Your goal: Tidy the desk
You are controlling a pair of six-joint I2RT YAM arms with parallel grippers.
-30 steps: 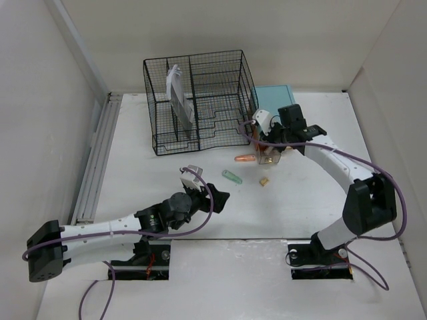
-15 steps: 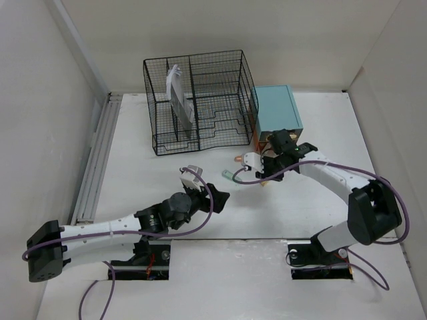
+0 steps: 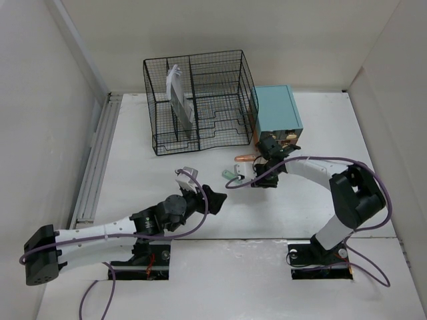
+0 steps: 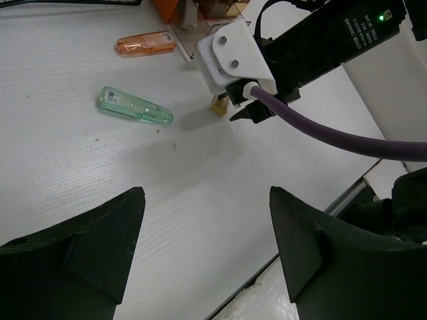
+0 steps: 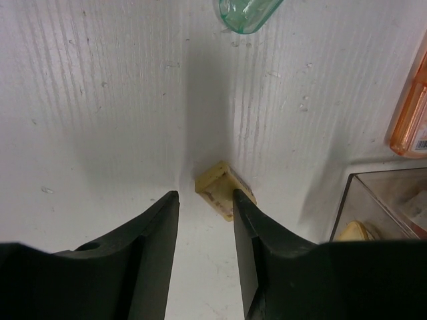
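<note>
The wide white matte tabletop (image 3: 133, 160), walled in white, spreads under both arms and looks only partly tidied. A white sheaf of papers (image 3: 179, 93) stands in the black wire-mesh rack (image 3: 213, 100) at the back, beside the teal box (image 3: 277, 110). A green translucent stick (image 4: 135, 108), an orange translucent stick (image 4: 145, 45) and a small yellowish block (image 5: 223, 190) lie loose. The right gripper (image 5: 203, 203), jaws partly apart, brackets the block without gripping it; the left gripper (image 4: 205, 200) hangs wide open, empty.
</note>
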